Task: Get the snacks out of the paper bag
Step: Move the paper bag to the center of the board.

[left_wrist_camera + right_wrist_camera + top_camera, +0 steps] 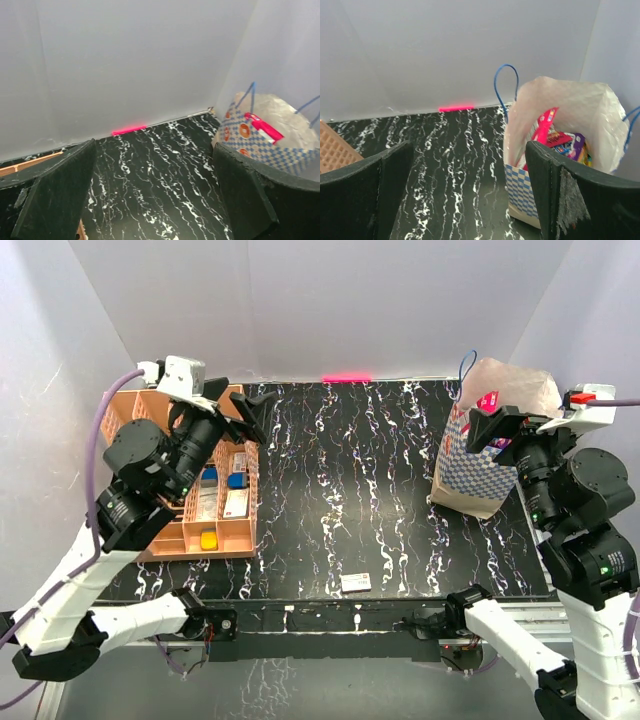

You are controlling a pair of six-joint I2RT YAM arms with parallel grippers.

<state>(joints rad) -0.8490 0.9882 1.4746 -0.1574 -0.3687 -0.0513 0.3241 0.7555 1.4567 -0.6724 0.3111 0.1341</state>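
The paper bag (478, 478) stands open at the right of the black marbled table, blue-and-white checkered outside and cream inside. It also shows in the left wrist view (280, 117) and the right wrist view (570, 102). A magenta-pink packet (488, 400) sticks up from its mouth (543, 126) (265, 129). More snacks lie inside, among them a purple and blue packet (576, 145). My right gripper (493, 426) is open and empty, raised at the bag's near rim (470, 200). My left gripper (248, 408) (155, 200) is open and empty, raised at the far left, apart from the bag.
A peach-orange divider rack (160, 540) with small blue and yellow items stands at the left under the left arm. A small white flat box (356, 582) lies near the front edge. A pink strip (347, 377) marks the back wall's foot. Grey walls enclose the table.
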